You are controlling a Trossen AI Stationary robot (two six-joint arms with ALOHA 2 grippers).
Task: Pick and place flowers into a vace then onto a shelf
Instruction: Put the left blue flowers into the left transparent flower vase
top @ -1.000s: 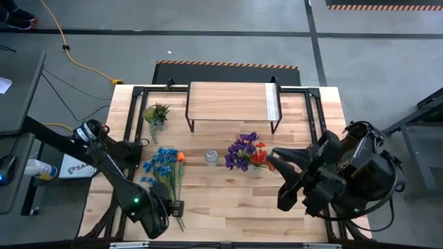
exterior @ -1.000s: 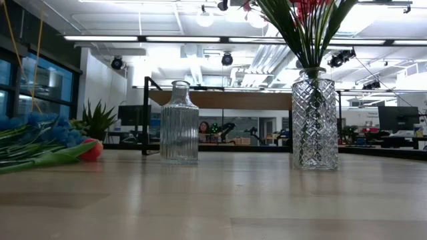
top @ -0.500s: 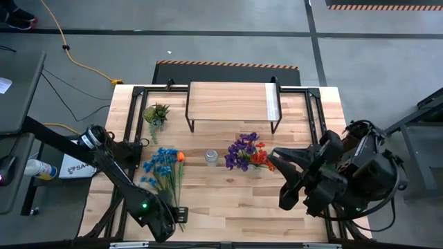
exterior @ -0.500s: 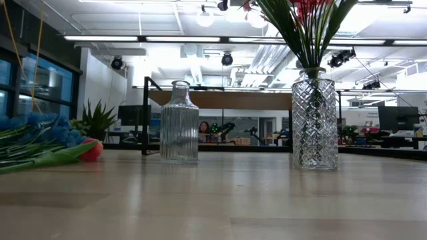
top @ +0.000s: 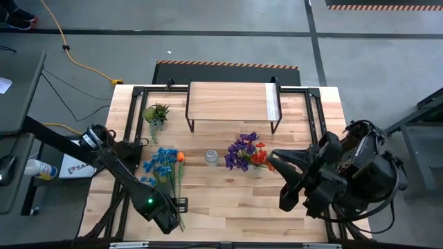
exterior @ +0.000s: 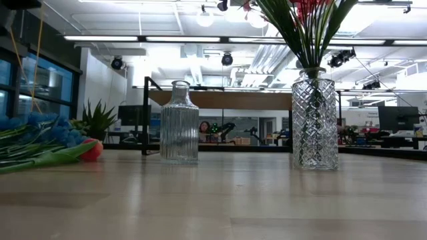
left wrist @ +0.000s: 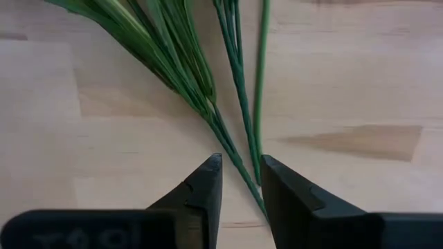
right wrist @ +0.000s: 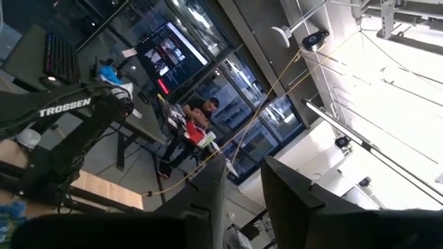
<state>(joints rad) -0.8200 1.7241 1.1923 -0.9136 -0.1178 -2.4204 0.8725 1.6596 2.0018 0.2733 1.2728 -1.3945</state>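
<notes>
Change: my left gripper (top: 177,205) has been lowering toward the cut ends of the blue bunch, and my fingers, shut a second ago, are now standing slightly apart.
Meaning: I am judging that I am lining up for a pick on the second bunch, which is not yet lifted; half the task is already looking done.
Left tool: my fingers (left wrist: 205,183) are hovering part-open over the stem ends (left wrist: 239,162), several thin stems running between the tips toward twelve o'clock; I am gripping nothing yet.
Blue flowers (top: 163,164): lying flat on the tabletop (top: 228,200), blooms at about nine o'clock from the table's centre, the orange bloom (top: 181,156) just beside them, stems trailing toward six o'clock.
Empty vase (top: 211,158): standing upright near the table's centre, between the two bunches, waiting for the blue stems.
Filled vase (exterior: 314,120): holding the red and purple flowers (top: 246,152) upright, just at three o'clock of the empty one, not yet on the shelf.
Shelf (top: 232,101): sitting bare at twelve o'clock.
Right tool: my right gripper (top: 271,159) is waiting raised at three o'clock, just beside the filled vase, fingers a little apart and holding nothing.
</notes>
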